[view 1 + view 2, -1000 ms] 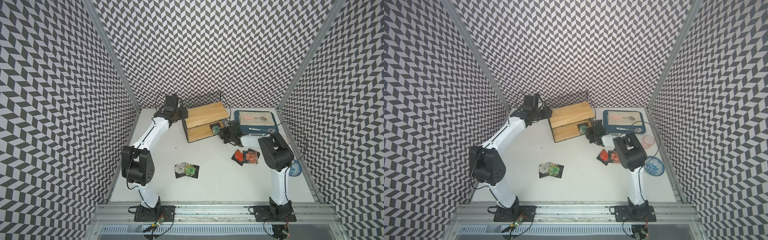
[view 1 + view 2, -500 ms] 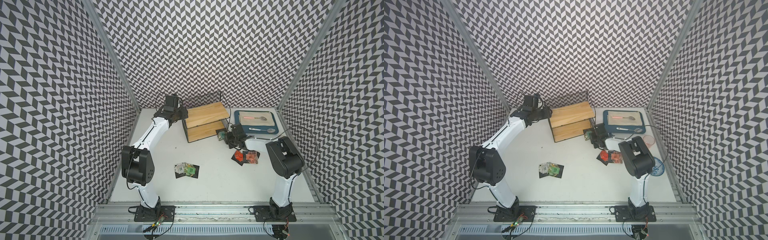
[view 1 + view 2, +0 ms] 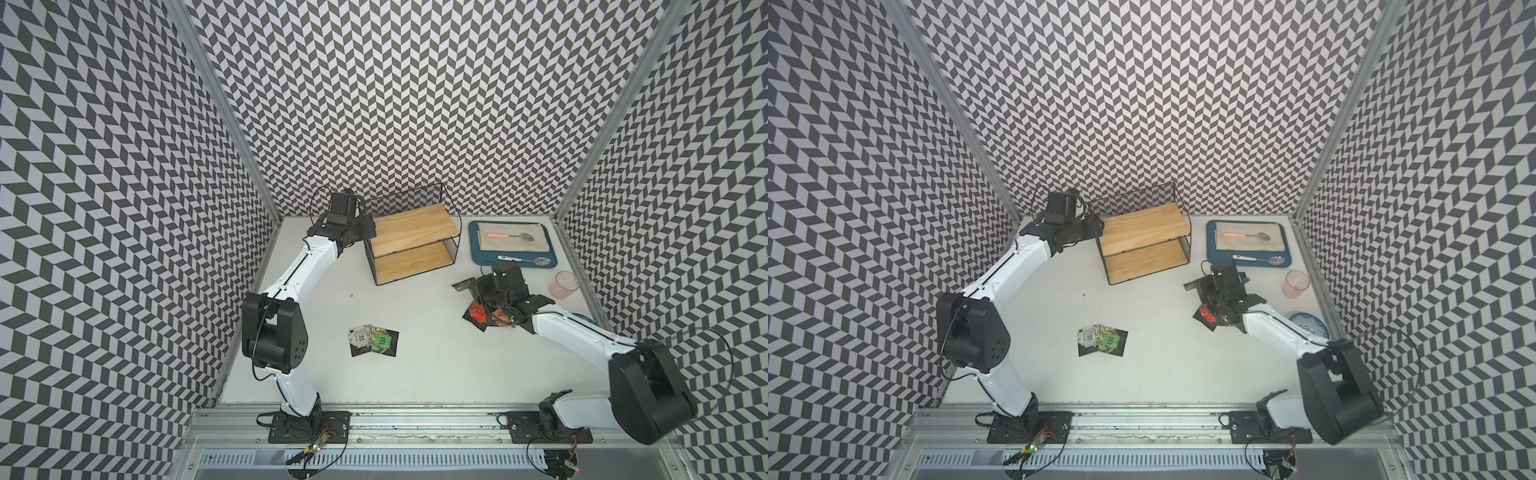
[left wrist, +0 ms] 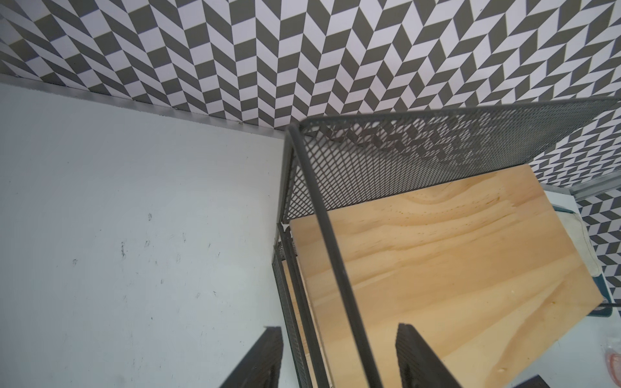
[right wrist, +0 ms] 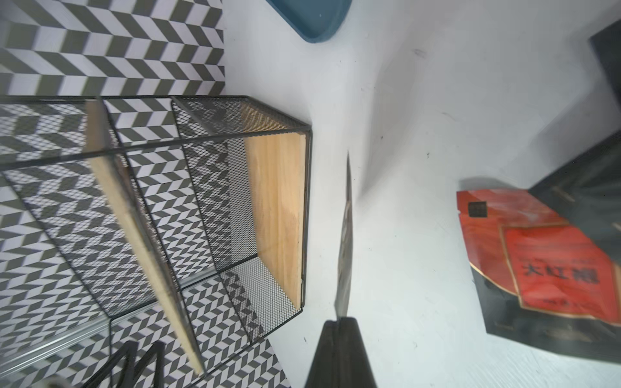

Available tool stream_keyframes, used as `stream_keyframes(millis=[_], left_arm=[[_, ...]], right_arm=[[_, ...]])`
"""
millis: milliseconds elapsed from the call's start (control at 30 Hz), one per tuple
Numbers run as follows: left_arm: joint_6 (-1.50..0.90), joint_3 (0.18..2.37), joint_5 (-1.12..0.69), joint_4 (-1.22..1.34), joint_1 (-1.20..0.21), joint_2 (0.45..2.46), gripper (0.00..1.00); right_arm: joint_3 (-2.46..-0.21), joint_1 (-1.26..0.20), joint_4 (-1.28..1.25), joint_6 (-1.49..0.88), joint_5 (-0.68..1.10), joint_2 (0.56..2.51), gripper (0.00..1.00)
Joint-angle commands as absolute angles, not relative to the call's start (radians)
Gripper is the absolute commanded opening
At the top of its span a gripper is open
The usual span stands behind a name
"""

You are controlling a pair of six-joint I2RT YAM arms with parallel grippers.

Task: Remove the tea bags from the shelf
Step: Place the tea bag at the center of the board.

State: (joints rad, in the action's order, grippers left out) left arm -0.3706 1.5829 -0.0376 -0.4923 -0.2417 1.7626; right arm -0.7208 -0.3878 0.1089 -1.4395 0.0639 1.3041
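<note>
The shelf (image 3: 411, 243) (image 3: 1144, 245) stands at the back of the table, and both of its wooden boards show bare. My left gripper (image 4: 337, 331) (image 3: 365, 230) is at the shelf's left end, open; its fingers (image 4: 265, 359) straddle the side wire without touching it. My right gripper (image 5: 339, 322) (image 3: 478, 287) is shut on a tea bag (image 5: 344, 235) (image 3: 462, 286) seen edge-on, held off the table to the right of the shelf. Orange-red tea bags (image 3: 477, 314) (image 5: 537, 262) lie under that arm. A green and white pile of tea bags (image 3: 372, 340) (image 3: 1102, 338) lies mid-table.
A blue tray (image 3: 473, 245) with a beige cloth and two spoons sits at the back right. A pink cup (image 3: 564, 284) and a blue bowl (image 3: 1308, 324) stand near the right wall. The shelf (image 5: 275, 215) is close to the held tea bag.
My right gripper has drawn back from the shelf's lower board with the tea bag, toward the front right over the orange-red pile. The left arm has stayed at the shelf's end.
</note>
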Motion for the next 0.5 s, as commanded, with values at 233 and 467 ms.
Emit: stream_keyframes(millis=[233,467], left_arm=[[-0.36,1.492,0.021,-0.515,-0.253,1.628,0.62],[-0.38,1.434,0.044,-0.531,-0.277,1.563,0.64]], right_arm=[[-0.546,-0.238,0.23,-1.313,0.026,0.883,0.0],[-0.361,-0.148,0.322,-1.4,0.109,0.75,0.0]])
